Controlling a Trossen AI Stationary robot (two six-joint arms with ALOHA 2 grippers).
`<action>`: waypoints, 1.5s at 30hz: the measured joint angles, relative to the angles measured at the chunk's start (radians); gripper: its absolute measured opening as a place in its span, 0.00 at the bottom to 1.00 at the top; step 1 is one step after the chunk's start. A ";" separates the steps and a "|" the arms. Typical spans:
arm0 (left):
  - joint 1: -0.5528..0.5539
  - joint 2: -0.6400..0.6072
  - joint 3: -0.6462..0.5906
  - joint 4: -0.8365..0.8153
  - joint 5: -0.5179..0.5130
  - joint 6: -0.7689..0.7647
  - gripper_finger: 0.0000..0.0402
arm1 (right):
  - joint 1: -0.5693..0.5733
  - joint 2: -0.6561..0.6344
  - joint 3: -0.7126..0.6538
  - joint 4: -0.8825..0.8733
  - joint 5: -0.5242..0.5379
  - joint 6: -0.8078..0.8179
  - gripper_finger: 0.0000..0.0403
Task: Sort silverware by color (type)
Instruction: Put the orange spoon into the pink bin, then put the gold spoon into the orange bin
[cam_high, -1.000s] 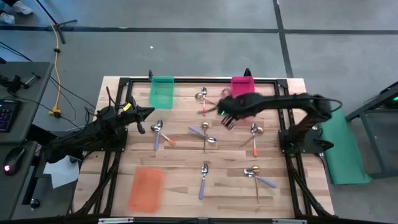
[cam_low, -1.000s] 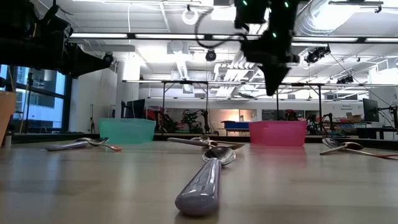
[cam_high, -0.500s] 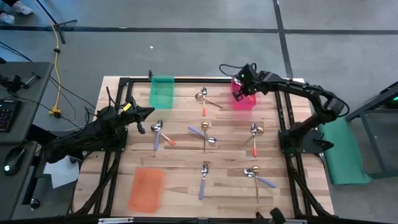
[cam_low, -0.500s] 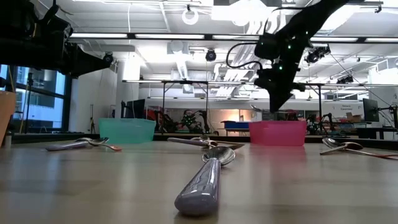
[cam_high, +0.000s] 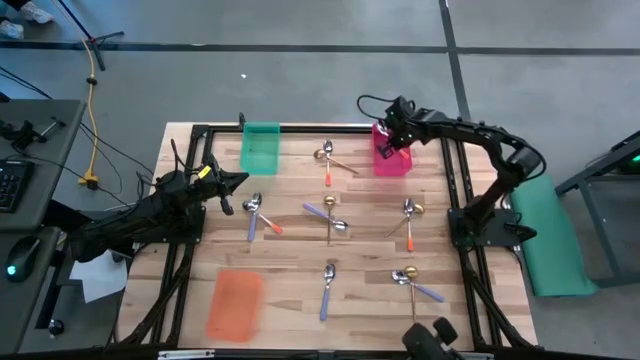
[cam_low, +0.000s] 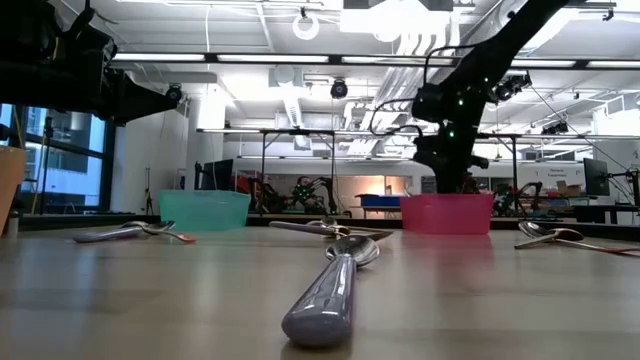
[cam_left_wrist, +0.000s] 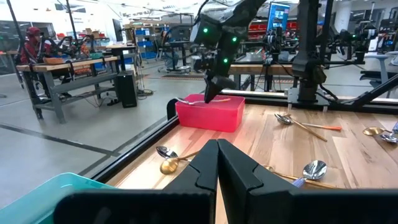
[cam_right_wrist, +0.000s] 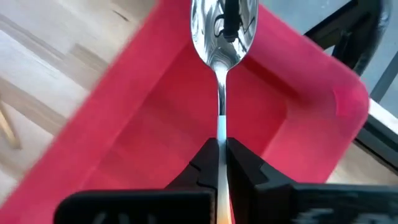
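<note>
Two fingers of the right gripper are pinching a silver-bowled spoon by its handle, bowl sticking out ahead, directly over the pink bin at the table's far edge. We can see orange on the handle. We're seeing the left gripper fully closed on nothing, waiting at the left side of the table near the green bin. The remaining spoons are lying scattered across the wooden table; the orange bin is sitting near left.
</note>
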 joint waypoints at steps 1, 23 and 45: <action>0.000 0.000 0.000 0.000 0.000 0.000 0.00 | -0.003 0.009 0.000 0.005 0.000 -0.007 0.00; 0.000 0.000 0.000 0.000 0.000 0.000 0.00 | -0.004 0.059 0.000 -0.078 -0.002 -0.031 0.00; 0.000 0.000 0.000 0.000 0.000 0.000 0.00 | 0.024 0.029 0.000 -0.079 0.032 -0.032 0.24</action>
